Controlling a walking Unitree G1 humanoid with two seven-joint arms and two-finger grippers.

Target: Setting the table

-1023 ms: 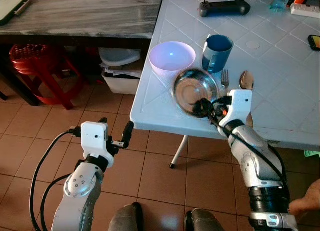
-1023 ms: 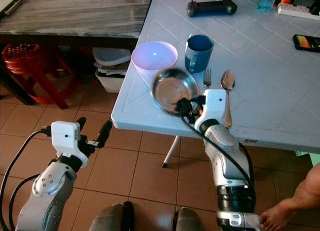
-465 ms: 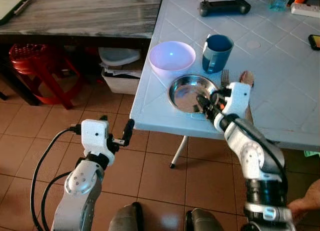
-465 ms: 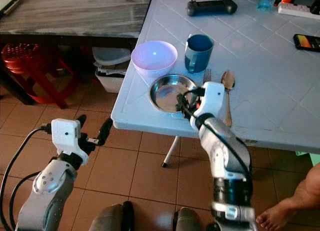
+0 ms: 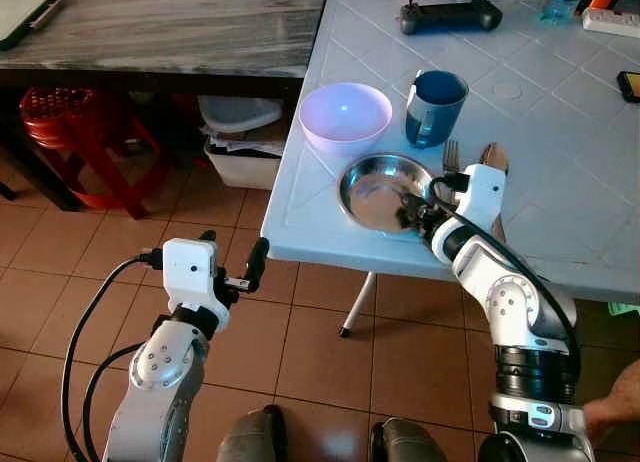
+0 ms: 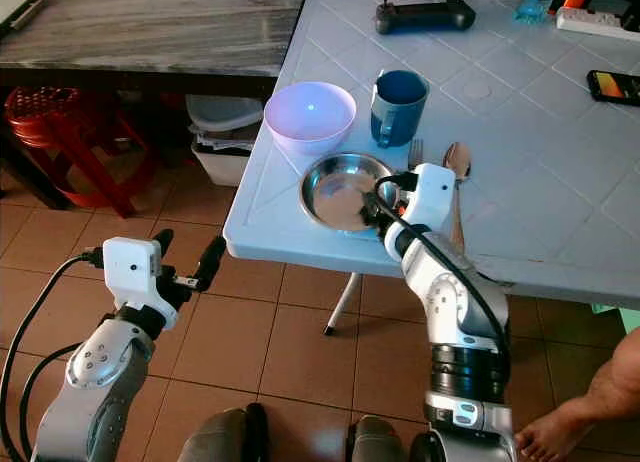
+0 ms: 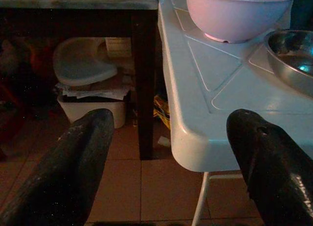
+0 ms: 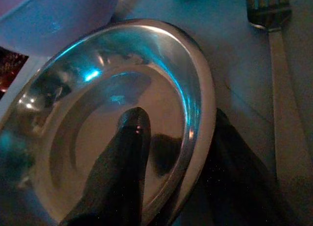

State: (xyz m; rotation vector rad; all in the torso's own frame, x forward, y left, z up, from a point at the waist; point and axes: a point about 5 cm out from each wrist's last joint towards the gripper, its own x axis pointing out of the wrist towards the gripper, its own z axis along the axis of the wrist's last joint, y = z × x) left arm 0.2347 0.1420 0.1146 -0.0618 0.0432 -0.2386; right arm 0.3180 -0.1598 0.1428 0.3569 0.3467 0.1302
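Right tool (image 5: 412, 214) open around the near rim of the steel plate (image 5: 378, 187), centre frame on the white surface (image 5: 560, 132); left tool (image 5: 232, 265) apart, lower left over the floor

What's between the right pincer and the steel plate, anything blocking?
Nothing visible. The right pincer is already on the steel plate, one finger inside the dish and the other outside its rim. The fork lies beside the plate, clear of the grip.
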